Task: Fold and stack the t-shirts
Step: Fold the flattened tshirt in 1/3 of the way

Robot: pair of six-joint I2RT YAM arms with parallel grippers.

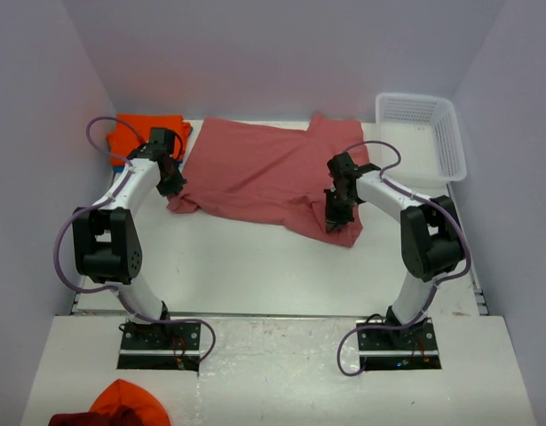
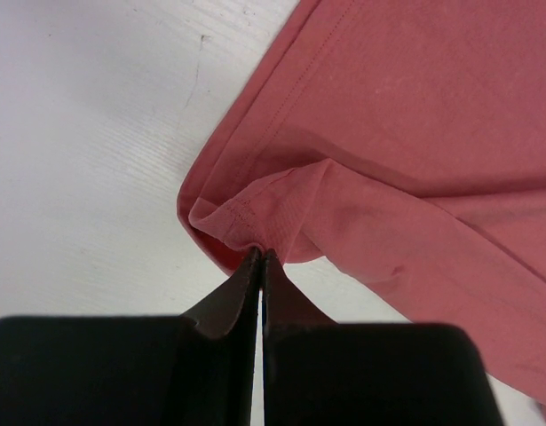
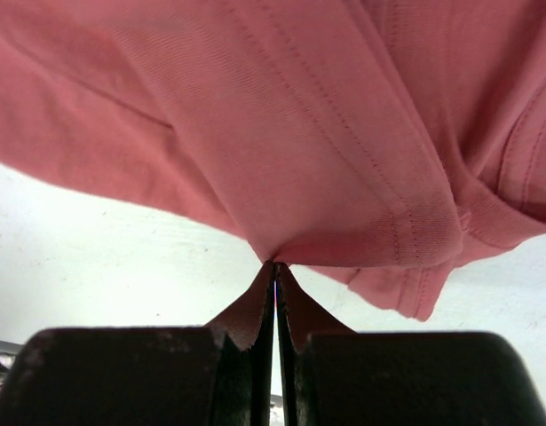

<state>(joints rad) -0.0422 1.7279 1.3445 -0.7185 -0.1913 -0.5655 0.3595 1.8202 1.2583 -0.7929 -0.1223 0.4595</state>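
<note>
The salmon-red t-shirt [image 1: 255,173] lies spread across the back middle of the table. My left gripper [image 1: 173,188] is shut on its near-left corner, and the left wrist view shows the hem [image 2: 246,213] bunched at the fingertips of that gripper [image 2: 259,255]. My right gripper [image 1: 333,222] is shut on the shirt's near-right edge. In the right wrist view the cloth [image 3: 308,133] hangs pinched and lifted off the table above that gripper [image 3: 275,264]. A folded orange t-shirt [image 1: 148,133] lies at the back left, behind the left arm.
A white lattice basket [image 1: 423,133] stands at the back right corner. Orange and dark red cloth [image 1: 122,406] sits on the near ledge at the bottom left. Grey walls enclose the table on three sides.
</note>
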